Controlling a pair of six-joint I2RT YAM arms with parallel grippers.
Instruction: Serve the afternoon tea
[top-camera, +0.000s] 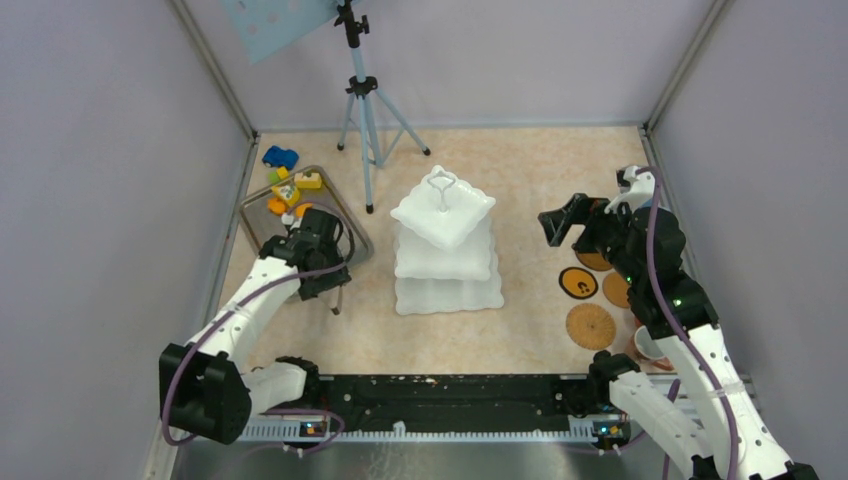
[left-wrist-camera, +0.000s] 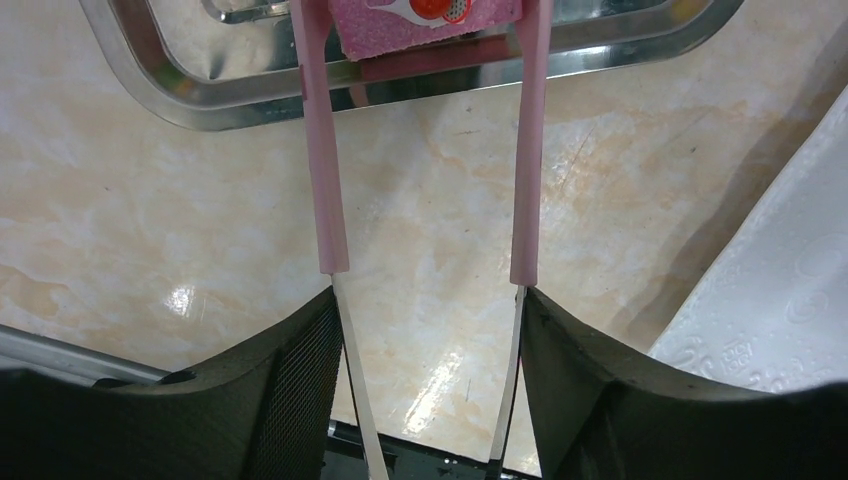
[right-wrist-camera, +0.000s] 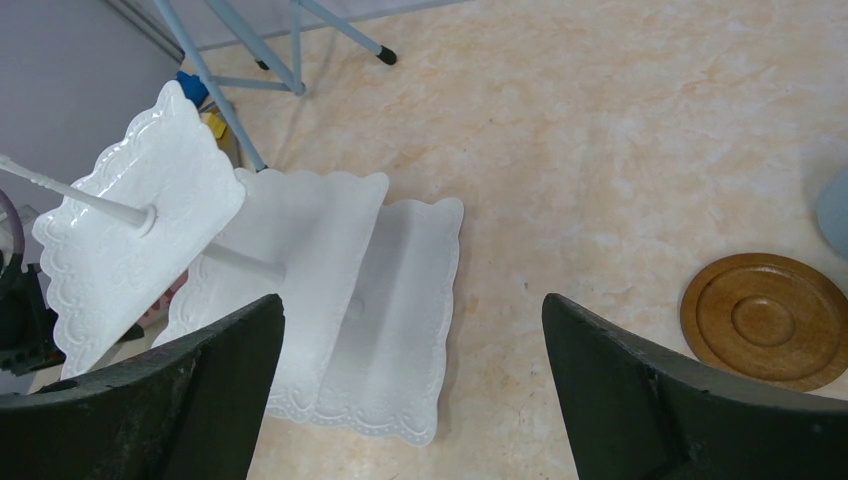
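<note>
The white three-tier stand (top-camera: 445, 245) stands mid-table; it also shows in the right wrist view (right-wrist-camera: 330, 250) and at the right edge of the left wrist view (left-wrist-camera: 790, 300). My left gripper (top-camera: 318, 240) (left-wrist-camera: 430, 300) is closing on pink-tipped tongs (left-wrist-camera: 325, 180). The tongs pinch a pink pastry (left-wrist-camera: 430, 25) over the steel tray's rim (left-wrist-camera: 200, 100). Several small pastries (top-camera: 287, 190) lie on the tray. My right gripper (top-camera: 560, 225) (right-wrist-camera: 413, 305) is open and empty, raised to the right of the stand. Four round coasters (top-camera: 590, 325) and a pinkish mug (top-camera: 650, 345) sit below it.
The steel tray (top-camera: 352, 222) lies at the left. A blue toy car (top-camera: 280, 157) sits behind it. A tripod (top-camera: 365, 110) stands at the back, close to the stand. A brown coaster (right-wrist-camera: 765, 320) and a blue mug's edge (right-wrist-camera: 835, 210) show at the right. Walls enclose three sides.
</note>
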